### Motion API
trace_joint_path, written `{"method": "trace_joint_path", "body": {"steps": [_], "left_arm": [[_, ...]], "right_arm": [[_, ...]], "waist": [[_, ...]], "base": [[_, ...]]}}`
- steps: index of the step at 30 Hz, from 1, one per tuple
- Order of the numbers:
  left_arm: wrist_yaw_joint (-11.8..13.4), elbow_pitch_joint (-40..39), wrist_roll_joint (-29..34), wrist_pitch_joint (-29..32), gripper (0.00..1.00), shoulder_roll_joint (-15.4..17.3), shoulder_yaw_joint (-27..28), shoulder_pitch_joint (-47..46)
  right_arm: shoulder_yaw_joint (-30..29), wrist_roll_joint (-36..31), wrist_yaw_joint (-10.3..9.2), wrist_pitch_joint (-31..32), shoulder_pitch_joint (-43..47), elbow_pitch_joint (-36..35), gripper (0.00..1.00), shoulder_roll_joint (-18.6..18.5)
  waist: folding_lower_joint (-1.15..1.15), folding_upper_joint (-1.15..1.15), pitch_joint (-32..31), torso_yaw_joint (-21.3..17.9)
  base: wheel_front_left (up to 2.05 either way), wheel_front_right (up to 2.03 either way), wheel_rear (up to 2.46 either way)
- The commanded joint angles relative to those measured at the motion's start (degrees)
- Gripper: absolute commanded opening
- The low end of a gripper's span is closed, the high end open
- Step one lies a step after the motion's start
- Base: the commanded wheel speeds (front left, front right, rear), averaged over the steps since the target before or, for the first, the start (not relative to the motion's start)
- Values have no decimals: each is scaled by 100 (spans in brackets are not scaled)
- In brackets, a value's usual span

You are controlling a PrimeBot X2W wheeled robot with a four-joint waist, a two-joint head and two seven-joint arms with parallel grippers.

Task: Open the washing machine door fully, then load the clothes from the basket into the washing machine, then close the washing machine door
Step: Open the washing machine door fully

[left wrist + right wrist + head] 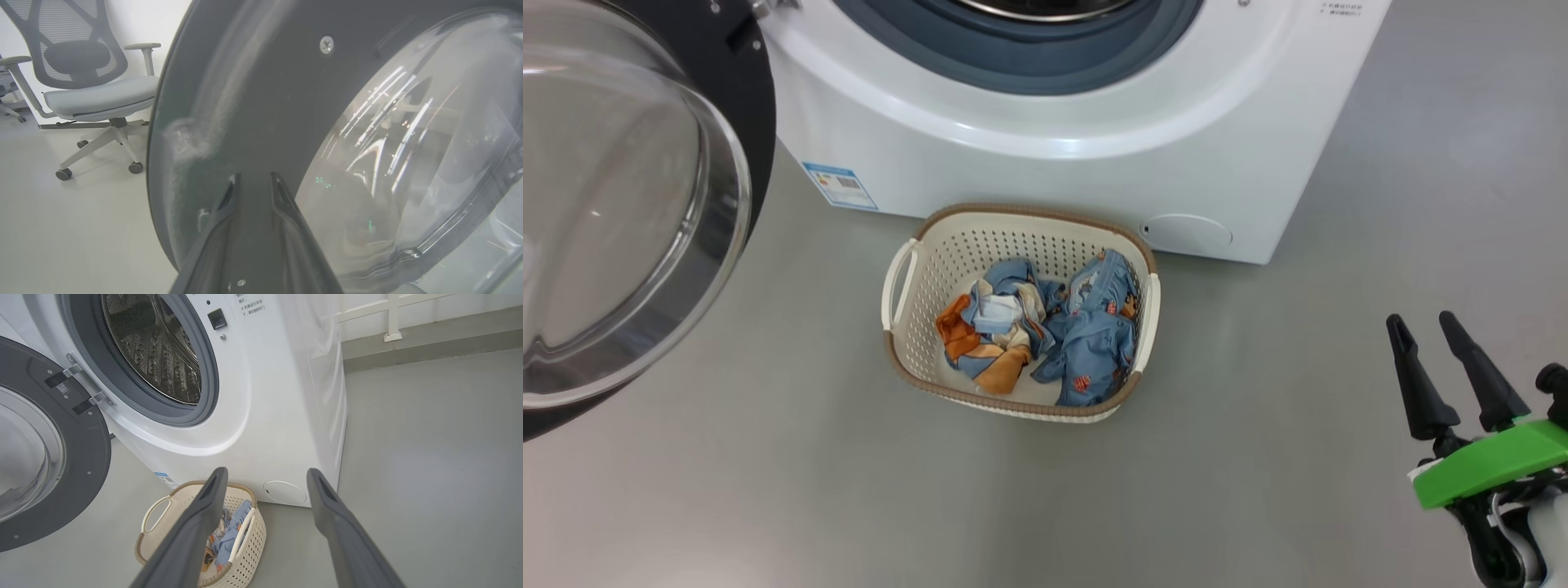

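Right end effector (1421,320) sits low at the robot's right, above the bare floor (1258,457). Fingers are spread wide, nothing between them. From its wrist camera, the right end effector (266,473) points at the lower front of the washer, with the basket just past the left finger.

Left end effector (254,176): fingers parted by a narrow gap, nothing in it. It points at the inner face of the door (286,102), over the dark rim just beside the glass bowl. Can't tell if the tips touch the rim.

Basket (980,245) stands on the floor close in front of the washer (1013,163), just left of the round cover (1186,233) and right of the blue label (840,185). Clothes (1086,343) are all in the basket: a blue bundle with orange prints on the right, a blue, white and orange bundle on the left. The right wrist camera shows the same basket (249,547) with clothes (233,535) inside.

Door (735,82) is swung out to the robot's left, clear of the opening, glass bowl (613,204) bulging toward the head camera. It hangs on the metal hinge (88,386) at the left of the opening.

Washer (278,416) is open: gasket (1029,65) exposed, steel drum (159,347) visible through it.

Beyond the door edge, a grey office chair (90,81) stands on the floor by a white wall.
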Motion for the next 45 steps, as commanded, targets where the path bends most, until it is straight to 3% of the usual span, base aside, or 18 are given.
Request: {"method": "trace_joint_path", "body": {"steps": [1, 3, 4, 9, 10, 19, 28, 36, 45], "left_arm": [[-10, -271, -4, -29, 40, 250, -13, 260], [-12, -416, -150, -29, 51, 172, -178, 406], [-12, -416, -150, -29, 51, 172, -178, 406], [-14, -716, -417, -29, 96, 114, -607, 890], [-14, -778, -487, -29, 100, 99, -698, 975], [-15, -1285, -1006, -29, 100, 63, -1392, 1837], [-15, -2212, -1197, -29, 100, -203, -2100, 2545], [-15, -2783, -1115, -29, 100, -373, -2695, 2759], [-15, -3095, -1197, -29, 100, -356, -3191, 2850]], "right_arm": [[138, -12, 8, -76, 191, -83, 100, -18], [143, -1, 8, -76, 244, -67, 100, 11], [143, -1, 8, -76, 244, -67, 100, 11], [149, 29, 8, -76, 358, -51, 100, 68], [135, 35, 8, -76, 384, -53, 100, 80], [84, 70, 8, -76, 665, -38, 100, 217], [55, 104, 8, -76, 743, -100, 100, 290], [45, 94, 8, -76, 751, -109, 100, 353], [50, 88, 8, -76, 700, -149, 100, 383]], "waist": [[0, 0, -203, 32], [0, 0, -312, 53], [0, 0, -312, 53], [0, 0, -558, 88], [0, 0, -610, 97], [0, 0, -1014, 121], [0, 0, -1148, -80], [0, 0, -1179, -486], [0, 0, -1115, -1003]], "base": [[0, 0, 0], [0, 0, 0], [0, 0, 0], [0, 0, 0], [0, 0, 0], [0, 0, 0], [0, 0, 0], [0, 0, 0], [0, 0, 0]]}}
